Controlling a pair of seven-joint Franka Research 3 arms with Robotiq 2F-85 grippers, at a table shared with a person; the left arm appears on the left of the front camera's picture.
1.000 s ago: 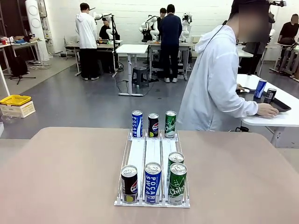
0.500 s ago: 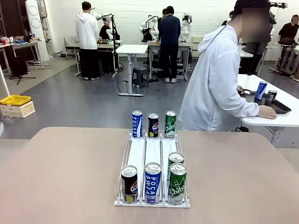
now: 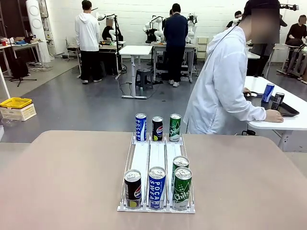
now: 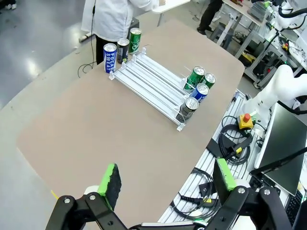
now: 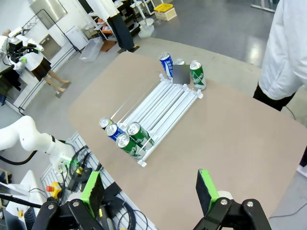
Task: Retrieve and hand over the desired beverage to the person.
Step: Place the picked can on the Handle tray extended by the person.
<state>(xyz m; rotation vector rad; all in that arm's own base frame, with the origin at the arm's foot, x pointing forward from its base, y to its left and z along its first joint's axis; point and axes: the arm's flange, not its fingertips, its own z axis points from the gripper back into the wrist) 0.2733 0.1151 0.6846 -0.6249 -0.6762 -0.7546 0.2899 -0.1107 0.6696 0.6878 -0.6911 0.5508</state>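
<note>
The person stood at the table's far right corner, turned away toward a side table, one hand resting on it. No drink had been picked yet, so the whole fetch and handover remained. The cans sat untouched in the rack mid-table, four at its near end and three at the far end. The left gripper and right gripper hung high above, fingers wide and empty. Nothing blocked the rack.
</note>
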